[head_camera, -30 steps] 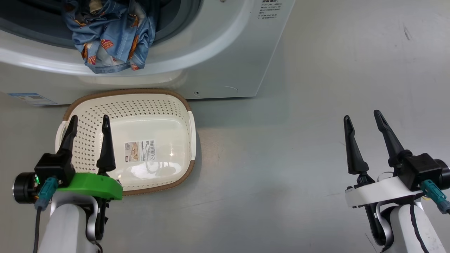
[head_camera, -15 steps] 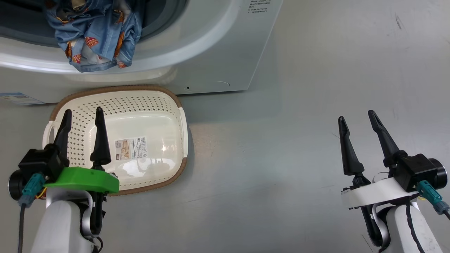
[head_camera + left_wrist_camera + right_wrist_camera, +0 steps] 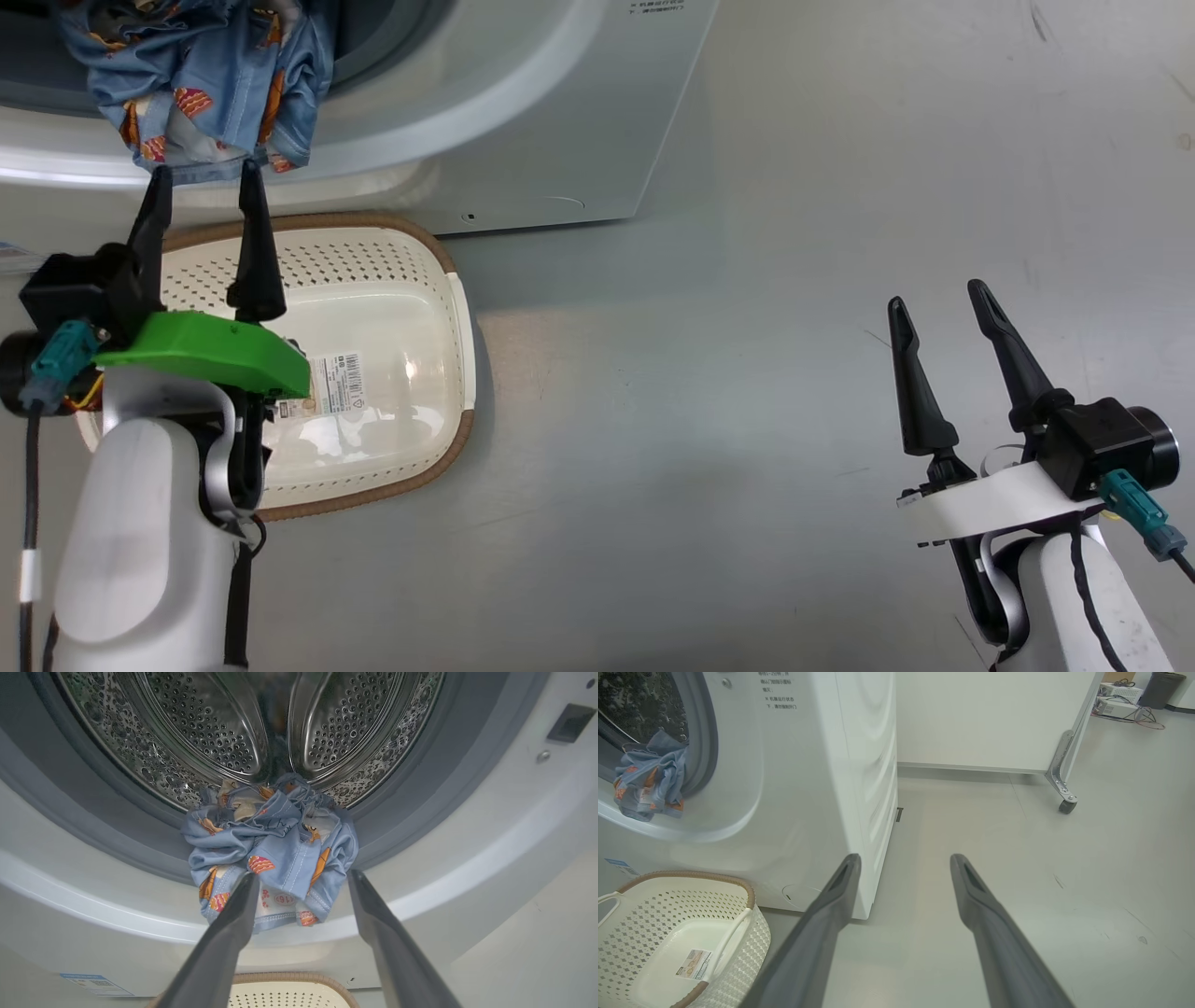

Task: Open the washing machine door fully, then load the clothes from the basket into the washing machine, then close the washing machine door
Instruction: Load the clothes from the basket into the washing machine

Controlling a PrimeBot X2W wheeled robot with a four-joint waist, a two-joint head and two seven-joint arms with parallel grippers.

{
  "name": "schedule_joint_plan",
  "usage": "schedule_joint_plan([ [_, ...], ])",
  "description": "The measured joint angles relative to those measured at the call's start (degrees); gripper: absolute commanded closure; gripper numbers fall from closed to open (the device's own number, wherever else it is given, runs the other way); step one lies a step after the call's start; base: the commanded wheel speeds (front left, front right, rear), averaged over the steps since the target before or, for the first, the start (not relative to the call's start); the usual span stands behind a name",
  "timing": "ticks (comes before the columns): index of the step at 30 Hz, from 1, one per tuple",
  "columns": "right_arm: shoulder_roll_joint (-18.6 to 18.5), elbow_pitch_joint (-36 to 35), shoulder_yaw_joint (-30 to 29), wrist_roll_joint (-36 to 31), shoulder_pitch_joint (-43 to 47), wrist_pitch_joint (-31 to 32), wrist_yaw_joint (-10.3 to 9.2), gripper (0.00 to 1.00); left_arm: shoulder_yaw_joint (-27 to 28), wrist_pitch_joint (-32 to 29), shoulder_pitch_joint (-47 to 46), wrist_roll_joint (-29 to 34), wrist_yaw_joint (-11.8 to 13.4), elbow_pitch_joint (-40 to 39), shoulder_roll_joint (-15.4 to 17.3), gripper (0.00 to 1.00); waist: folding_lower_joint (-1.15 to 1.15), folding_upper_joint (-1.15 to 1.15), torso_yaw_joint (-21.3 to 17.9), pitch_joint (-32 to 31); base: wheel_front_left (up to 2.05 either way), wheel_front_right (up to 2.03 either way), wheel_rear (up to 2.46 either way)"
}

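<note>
Left gripper (image 3: 302, 875) jaws spread, empty, tips just below the washing machine (image 3: 560, 121) mouth. Clothes (image 3: 275, 854) bunched on its gasket lip (image 3: 140, 844), hem hanging outside. Risk: a shallow push lets the bundle slide out, or fabric gets pinched at closing.

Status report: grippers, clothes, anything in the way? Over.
Left gripper open, aimed at the clothes. Right gripper open, idle above the floor. Clothes bunched on the gasket, hem draping over the washing machine lip: may foul closing. Basket empty.
</note>
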State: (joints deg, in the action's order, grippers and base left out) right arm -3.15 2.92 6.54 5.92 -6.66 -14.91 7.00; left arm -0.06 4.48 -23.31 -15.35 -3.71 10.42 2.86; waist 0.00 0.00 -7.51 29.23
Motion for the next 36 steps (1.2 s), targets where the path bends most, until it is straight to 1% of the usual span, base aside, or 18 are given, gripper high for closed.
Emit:
schedule_joint_plan([
  [7, 0.1, 0.0, 0.2, 0.0, 0.0, 0.0, 0.0, 0.0, -0.4, -2.1, -4.0, 1.1, 0.5, 0.6, 0.9, 0.0, 0.0, 0.0, -1.0, 0.4, 0.0, 0.0, 0.0],
  [18, 0.4, 0.1, 1.4, 0.0, -0.7, 0.0, 0.0, 0.0, -3.0, -6.2, -8.9, 5.1, 0.8, 6.2, 2.3, 0.0, 0.0, 0.0, -2.5, 1.8, 0.0, 0.0, 0.0],
  [22, 0.4, 0.1, 1.5, 0.2, -1.1, 0.0, 0.01, 0.0, -3.1, -6.8, -10.7, 5.8, 1.3, 7.9, 2.8, 0.0, 0.0, 0.0, -3.2, 2.5, 0.0, 0.0, 0.0],
  [28, 0.6, 0.1, 1.5, 1.3, -1.1, 0.0, 0.01, 0.0, -2.3, -7.4, -12.8, 8.1, 3.5, 10.3, 5.5, 0.0, 0.0, 0.0, -4.4, 3.9, 0.0, 0.0, 0.0],
  [30, 0.6, 0.1, 1.5, 1.3, -1.1, 0.0, 0.01, 0.0, -2.3, -7.5, -13.6, 9.5, 3.8, 11.4, 6.4, 0.0, 0.0, 0.0, -4.7, 4.4, 0.0, 0.0, 0.0],
  [36, 0.6, 0.1, 1.5, 1.6, -1.4, 0.0, 0.01, 0.0, -2.9, -7.5, -15.4, 10.6, 4.3, 13.8, 6.7, 0.0, 0.0, 0.0, -5.7, 6.1, 0.0, 0.0, 0.0],
])
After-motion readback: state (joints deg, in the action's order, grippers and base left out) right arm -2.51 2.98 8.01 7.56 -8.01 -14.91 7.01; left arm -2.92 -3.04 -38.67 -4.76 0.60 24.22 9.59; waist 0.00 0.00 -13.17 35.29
